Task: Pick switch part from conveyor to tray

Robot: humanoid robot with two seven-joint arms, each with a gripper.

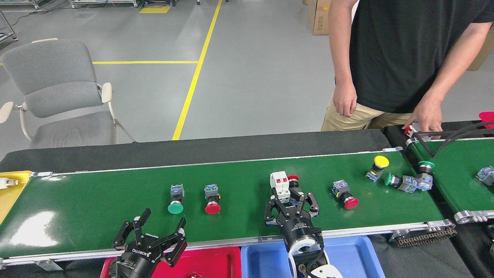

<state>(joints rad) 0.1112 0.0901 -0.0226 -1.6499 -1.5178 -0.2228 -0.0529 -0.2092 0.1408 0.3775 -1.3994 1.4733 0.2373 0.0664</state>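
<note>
Head view: right pincer (292, 204) half-closed around white switch part (295, 186).

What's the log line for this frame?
right gripper: closing around white switch | left gripper: open, empty | conveyor

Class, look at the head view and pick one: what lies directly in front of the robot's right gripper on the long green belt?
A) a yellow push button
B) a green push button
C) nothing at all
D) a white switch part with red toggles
D: the right gripper reaches onto the conveyor at the white switch part, whose red toggles show on top.
</note>
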